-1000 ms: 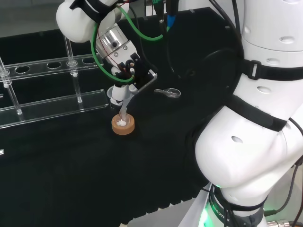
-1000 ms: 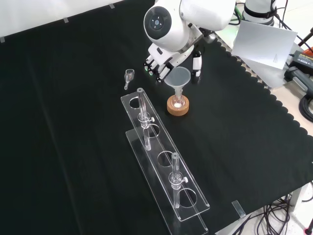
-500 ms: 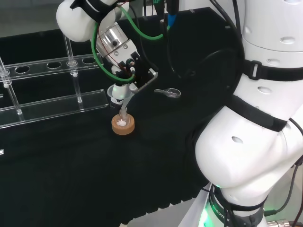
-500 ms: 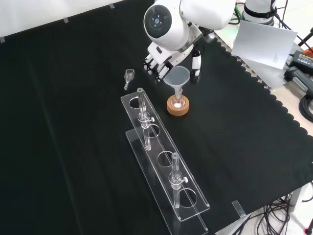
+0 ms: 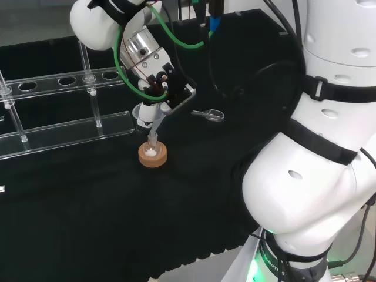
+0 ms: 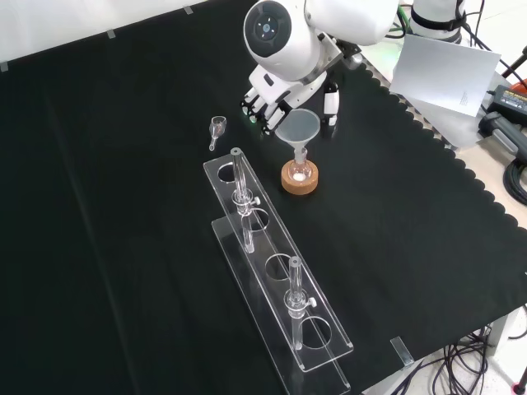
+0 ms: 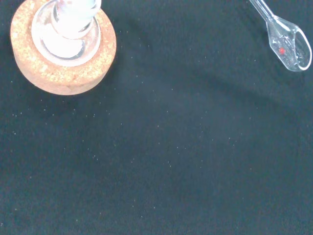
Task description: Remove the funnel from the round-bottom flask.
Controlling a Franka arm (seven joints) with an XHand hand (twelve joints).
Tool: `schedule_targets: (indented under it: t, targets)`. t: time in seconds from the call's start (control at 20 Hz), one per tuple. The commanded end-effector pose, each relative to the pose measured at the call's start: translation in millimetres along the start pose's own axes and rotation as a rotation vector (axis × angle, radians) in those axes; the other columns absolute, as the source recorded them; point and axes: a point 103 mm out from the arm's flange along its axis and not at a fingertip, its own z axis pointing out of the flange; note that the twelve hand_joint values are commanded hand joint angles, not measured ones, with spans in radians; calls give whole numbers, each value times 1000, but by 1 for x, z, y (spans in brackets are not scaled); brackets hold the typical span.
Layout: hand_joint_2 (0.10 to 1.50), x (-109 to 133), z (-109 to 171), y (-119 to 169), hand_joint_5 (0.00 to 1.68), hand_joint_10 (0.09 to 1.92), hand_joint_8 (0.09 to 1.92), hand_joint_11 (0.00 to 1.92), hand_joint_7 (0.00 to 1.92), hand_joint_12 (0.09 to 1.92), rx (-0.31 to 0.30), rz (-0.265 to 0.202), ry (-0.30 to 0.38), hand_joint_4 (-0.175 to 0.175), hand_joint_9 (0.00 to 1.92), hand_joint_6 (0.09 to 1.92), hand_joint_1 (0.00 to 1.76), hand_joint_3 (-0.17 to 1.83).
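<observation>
The clear funnel [image 6: 297, 127] sits between the fingers [image 6: 258, 104] and thumb [image 6: 330, 103] of the hand [image 5: 160, 82], which is curled round its cone. In the head view the funnel [image 5: 147, 113] hangs just under the hand, its stem pointing down at the flask's neck. The stem tip is still inside the neck. The small round-bottom flask [image 6: 299, 172] stands upright in a cork ring [image 6: 299, 184], with some white stuff at its bottom [image 5: 152, 151]. Close up, the wrist view has the flask [image 7: 68, 29] and the cork ring [image 7: 93, 68].
A clear tube rack [image 6: 276, 271] with two glass tubes runs along the cloth near the flask; in the head view the rack [image 5: 64, 126] lies to the left. A small glass spoon [image 6: 216, 129] [image 5: 209, 114] [image 7: 287, 41] lies beside the hand. A white sheet [image 6: 445, 70] lies past the cloth's scalloped edge.
The hand has risen a little and the funnel has gone up with it. The flask and cork ring have stayed where they were.
</observation>
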Motion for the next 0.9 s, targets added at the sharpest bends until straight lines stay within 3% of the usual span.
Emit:
schedule_targets:
  t: [0.05, 0.9]
  targets:
    - [791, -2, -3, -3, 575, 703, 524, 0, 772, 957, -7, 5, 7, -19, 270, 87, 611, 20]
    - [795, -9, -12, -10, 586, 699, 525, 0, 779, 971, -36, 18, 9, -19, 277, 87, 619, 21]
